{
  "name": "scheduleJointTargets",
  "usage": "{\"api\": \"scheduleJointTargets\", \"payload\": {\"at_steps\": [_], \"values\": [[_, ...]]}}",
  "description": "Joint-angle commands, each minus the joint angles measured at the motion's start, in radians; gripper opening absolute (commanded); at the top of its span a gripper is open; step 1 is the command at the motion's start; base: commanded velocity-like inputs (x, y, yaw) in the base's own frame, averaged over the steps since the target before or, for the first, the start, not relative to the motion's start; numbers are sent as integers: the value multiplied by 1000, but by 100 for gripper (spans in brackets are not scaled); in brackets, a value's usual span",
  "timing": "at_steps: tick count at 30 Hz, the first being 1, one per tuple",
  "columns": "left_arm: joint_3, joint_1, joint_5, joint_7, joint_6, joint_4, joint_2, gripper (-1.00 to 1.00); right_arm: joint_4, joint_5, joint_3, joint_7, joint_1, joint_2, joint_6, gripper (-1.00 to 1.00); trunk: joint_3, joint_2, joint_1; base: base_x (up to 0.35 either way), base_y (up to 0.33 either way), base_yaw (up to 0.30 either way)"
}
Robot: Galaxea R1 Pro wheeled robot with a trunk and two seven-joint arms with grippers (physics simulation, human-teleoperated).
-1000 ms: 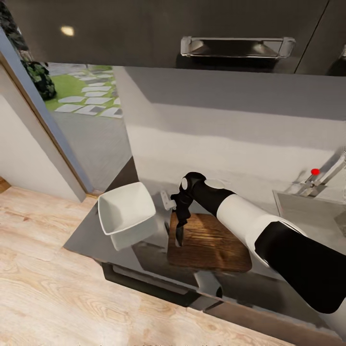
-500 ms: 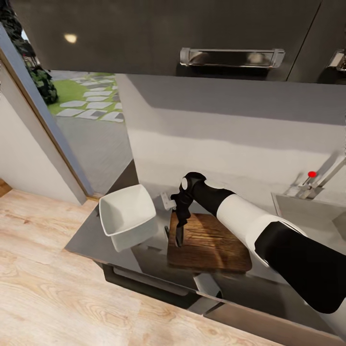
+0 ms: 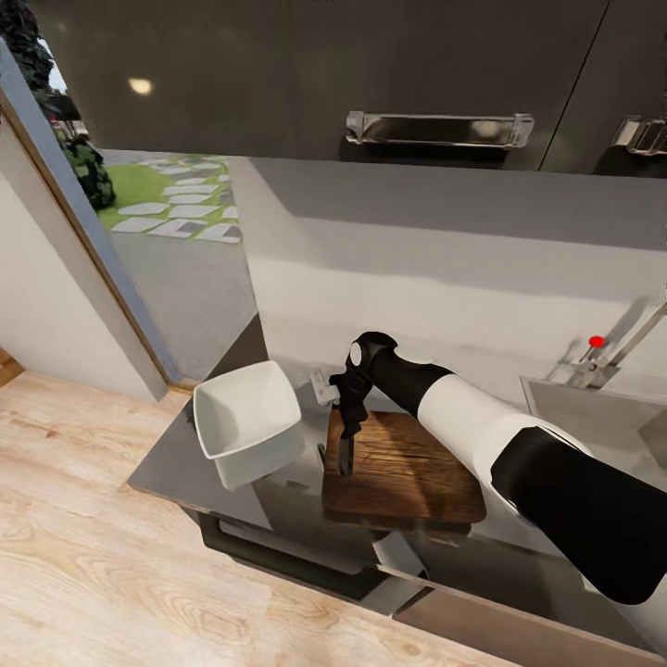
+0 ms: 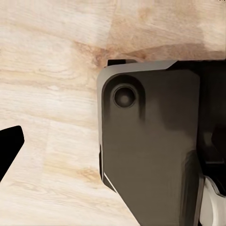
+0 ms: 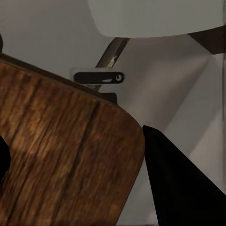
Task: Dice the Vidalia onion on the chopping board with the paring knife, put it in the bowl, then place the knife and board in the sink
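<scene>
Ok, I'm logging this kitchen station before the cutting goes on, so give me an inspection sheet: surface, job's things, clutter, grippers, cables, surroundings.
Surface: glossy dark grey countertop, mirror-like.
Job's things: white square bowl upright, left of the brown wooden chopping board; small black-handled paring knife flat on the countertop between them; grey steel sink with red-knobbed tap at the right.
Clutter: nothing seen.
Grippers: right gripper open, pointing down over the board's left edge; left gripper above pale wood floor, state unclear.
Cables: nothing seen.
Surroundings: dark wall cupboards; doorway to a garden path.
</scene>
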Motion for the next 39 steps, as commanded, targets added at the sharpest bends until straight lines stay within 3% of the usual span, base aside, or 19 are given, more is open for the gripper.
{"api": "scheduleJointTargets", "payload": {"at_steps": [1, 39], "values": [[0, 0, 0, 0, -2, 0, 0, 100, -1, -2, 2, 4, -1, 0, 13, -100, 0, -2, 1, 0, 0, 0], [0, 0, 3, 0, -2, 2, 0, 100, 10, -5, 0, 10, -1, 0, 17, -100, 61, -2, 1, -44, 33, 0]]}}
